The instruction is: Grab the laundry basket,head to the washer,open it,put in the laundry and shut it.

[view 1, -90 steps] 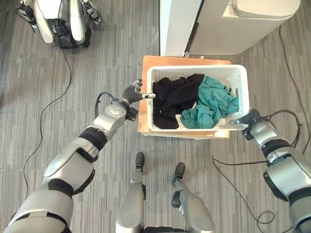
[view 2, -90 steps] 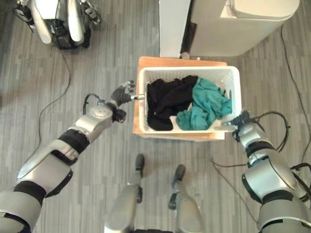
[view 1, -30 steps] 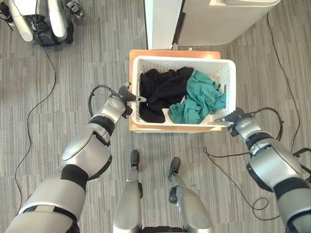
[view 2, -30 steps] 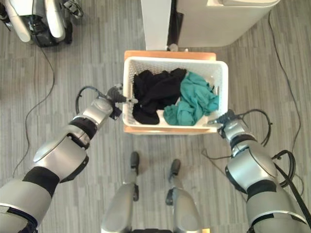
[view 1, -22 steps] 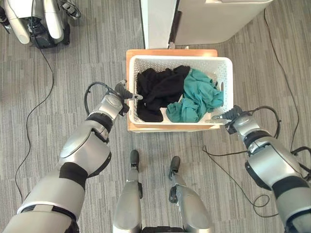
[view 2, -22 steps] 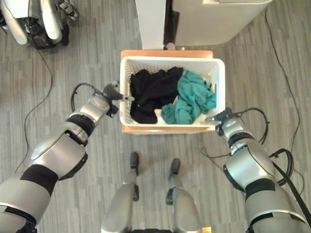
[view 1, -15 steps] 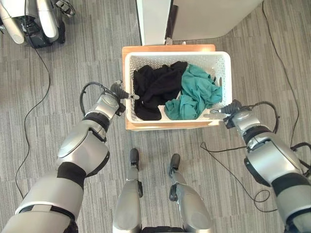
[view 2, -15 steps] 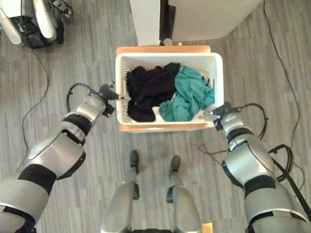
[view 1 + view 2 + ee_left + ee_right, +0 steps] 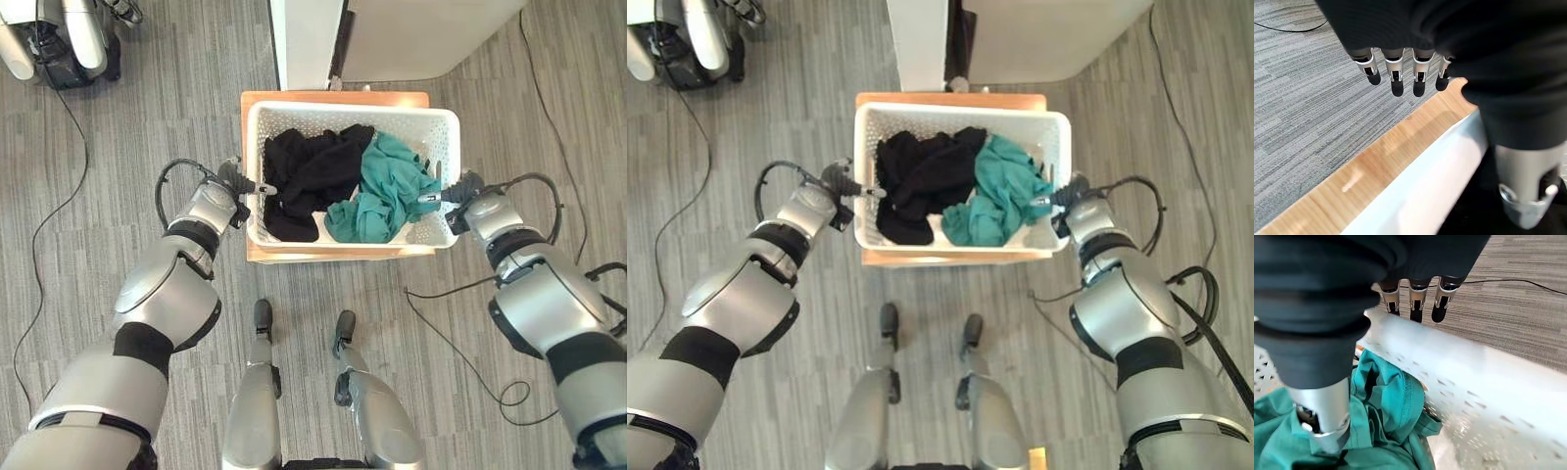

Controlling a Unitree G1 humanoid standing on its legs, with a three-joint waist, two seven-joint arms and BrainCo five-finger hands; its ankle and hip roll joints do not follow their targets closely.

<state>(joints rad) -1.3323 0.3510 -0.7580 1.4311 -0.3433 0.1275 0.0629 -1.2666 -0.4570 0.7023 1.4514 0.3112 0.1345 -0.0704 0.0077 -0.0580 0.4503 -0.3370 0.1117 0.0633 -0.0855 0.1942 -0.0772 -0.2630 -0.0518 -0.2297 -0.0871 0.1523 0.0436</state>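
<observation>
One white plastic laundry basket, rectangular, walls perforated with small holes, sits on one low wooden surface with a light grain finish. Two garments inside: one black garment, crumpled, on the robot's left half; one teal garment, crumpled woven cloth with a visible stitched hem, on the right half. They touch in the middle.

Two hands, one at each short side of the basket. The left hand is at the left rim; in its wrist view the fingers hang straight and slightly spread outside the wall, above the wood edge, with the thumb over the inner side, above black cloth. The rim runs between thumb and fingers, not clamped. The right hand is at the right rim; its fingers are straight, side by side, tips outside the smooth white rim, and the thumb reaches down inside onto the teal cloth. Nothing is pinched there either.

The floor is grey carpet with a striped plank pattern. One cream-coloured appliance with rounded corners stands just beyond the surface, one white upright panel beside it. One second robot, silver-grey, stands at the far left corner, well apart from the basket.
</observation>
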